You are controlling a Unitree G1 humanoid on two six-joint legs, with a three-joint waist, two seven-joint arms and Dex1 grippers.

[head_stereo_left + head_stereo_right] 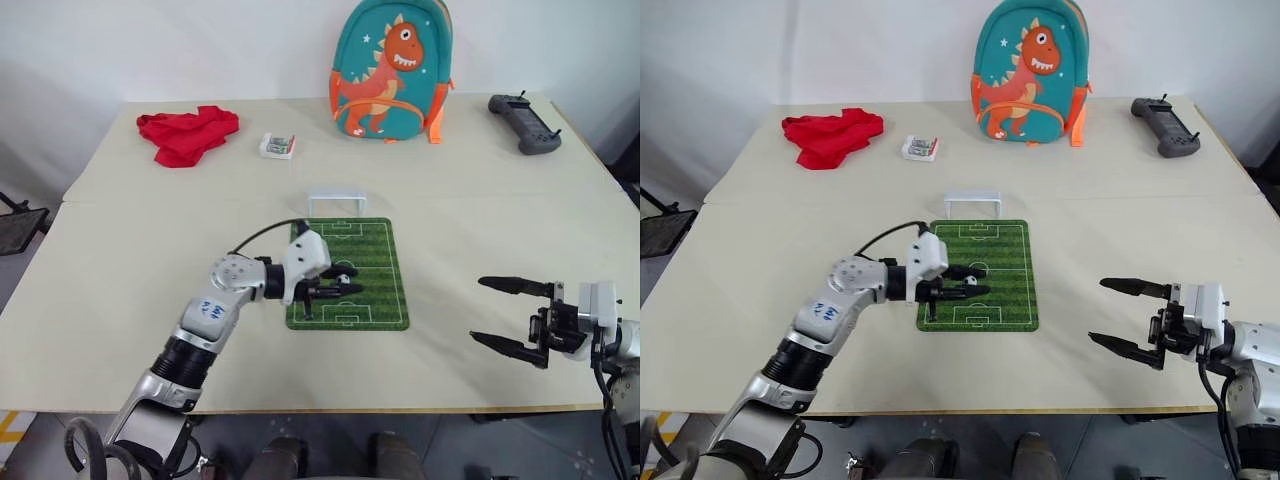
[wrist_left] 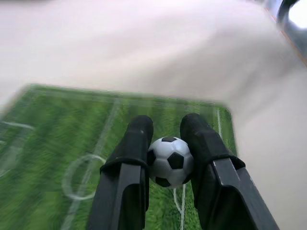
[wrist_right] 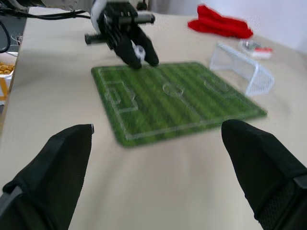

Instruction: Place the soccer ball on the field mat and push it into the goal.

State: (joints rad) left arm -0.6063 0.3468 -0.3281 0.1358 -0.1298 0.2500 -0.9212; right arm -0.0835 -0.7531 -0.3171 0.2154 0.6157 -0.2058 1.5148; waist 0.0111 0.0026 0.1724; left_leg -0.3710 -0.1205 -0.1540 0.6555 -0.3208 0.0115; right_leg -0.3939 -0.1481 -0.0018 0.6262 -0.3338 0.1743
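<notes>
Left gripper (image 2: 165, 143) has its jaws clamped on the ball (image 2: 170, 161) just above the mat (image 1: 380, 300), right gripper (image 1: 510, 315) gaping idle near the counter's front-right edge; release it high and it could roll off, missing the goal (image 1: 335, 203).

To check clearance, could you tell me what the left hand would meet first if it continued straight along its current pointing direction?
Probably the field mat: the left hand, gripping the soccer ball, points across it, slightly downward. Depth is uncertain.
</notes>
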